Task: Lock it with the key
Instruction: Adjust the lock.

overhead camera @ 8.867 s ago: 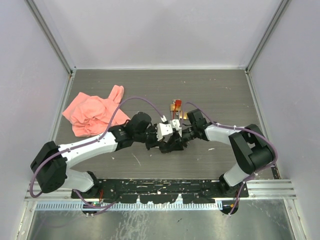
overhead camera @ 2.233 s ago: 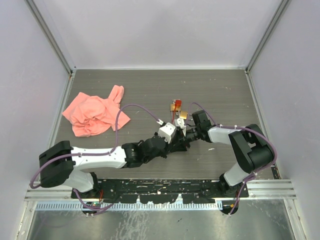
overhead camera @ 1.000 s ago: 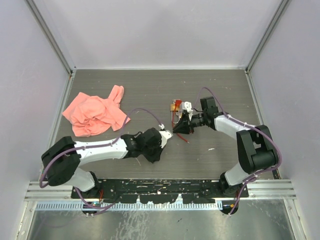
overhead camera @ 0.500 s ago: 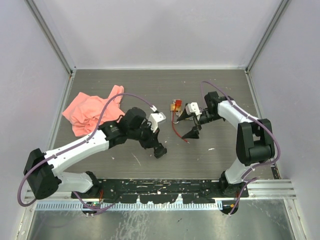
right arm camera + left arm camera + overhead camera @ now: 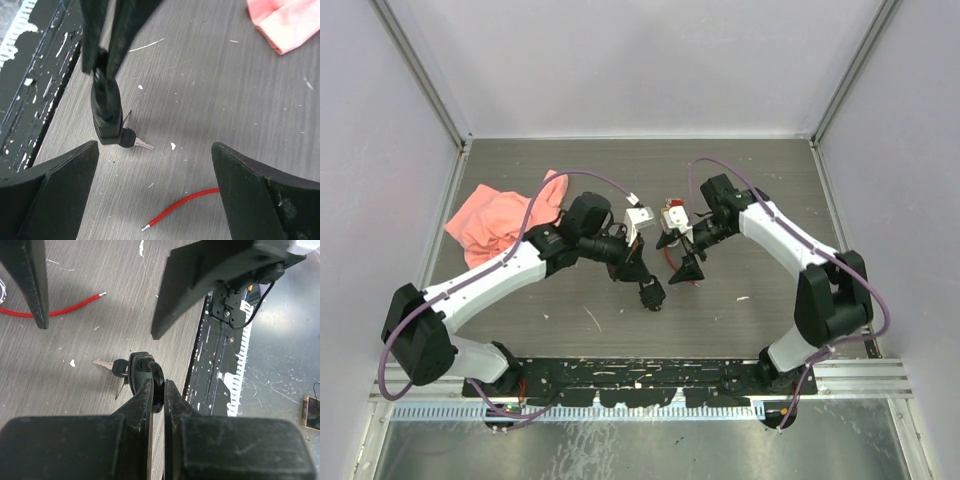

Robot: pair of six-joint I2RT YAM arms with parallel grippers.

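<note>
Padlock pinched by the left, right gaping

Our left gripper [image 5: 157,389] clamps the padlock [image 5: 137,369] by its shackle over the table [image 5: 225,100], a key [image 5: 106,363] at its lower end. Our right gripper [image 5: 154,147] is spread wide nearby, above a red cable [image 5: 182,209].

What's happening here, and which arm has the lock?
The left gripper is shut on the shackle of a black padlock. The keys sit at the lock's lower end, but it is unclear whether one is inserted. The right gripper is open beside the lock and holds nothing. A red cable lies on the table beneath it, and a pink cloth lies off to the left.
</note>
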